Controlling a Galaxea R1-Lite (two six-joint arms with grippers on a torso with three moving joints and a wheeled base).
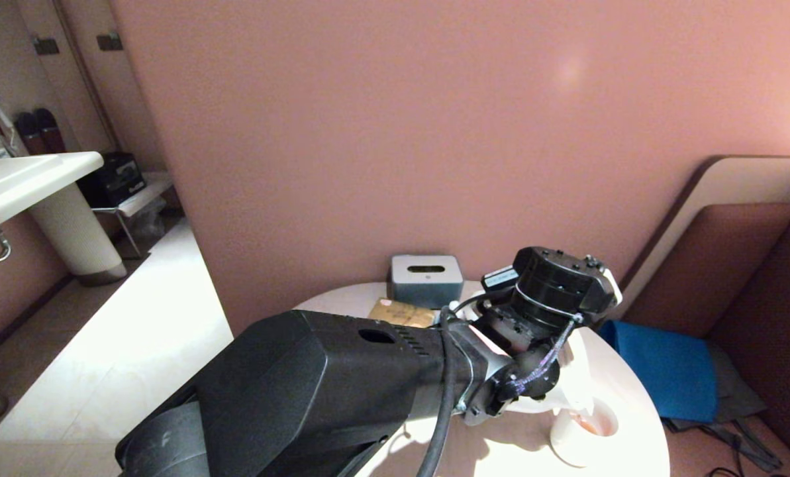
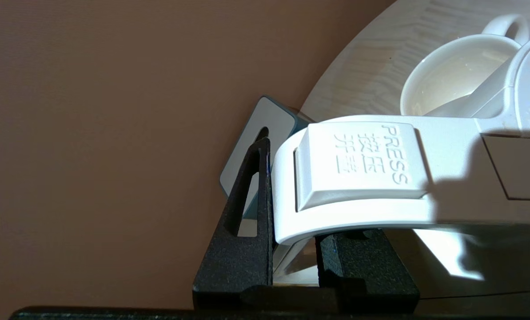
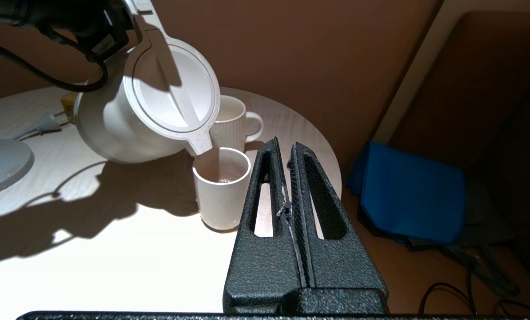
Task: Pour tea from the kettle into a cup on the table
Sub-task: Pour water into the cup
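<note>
The left gripper (image 2: 293, 249) is clamping the kettle (image 3: 145, 106) by its loop handle, tipping it with the spout over the cup (image 3: 222, 193) on the table (image 3: 113, 249). Tea (image 3: 224, 171) is collecting inside the cup. Overfilling is the likely fault if tilt is held; the ribbed mug (image 3: 233, 122) is standing just behind. The right gripper (image 3: 289, 178) is resting clenched, empty, beside the cup.

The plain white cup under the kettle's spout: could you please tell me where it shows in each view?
Head view: the cup sits bottom right, near the table edge, below the left arm.
Left wrist view: not surely in it; the cup seen there has a handle.
Right wrist view: centre, beneath the tilted kettle.
Shared landmark: the grey box.
</note>
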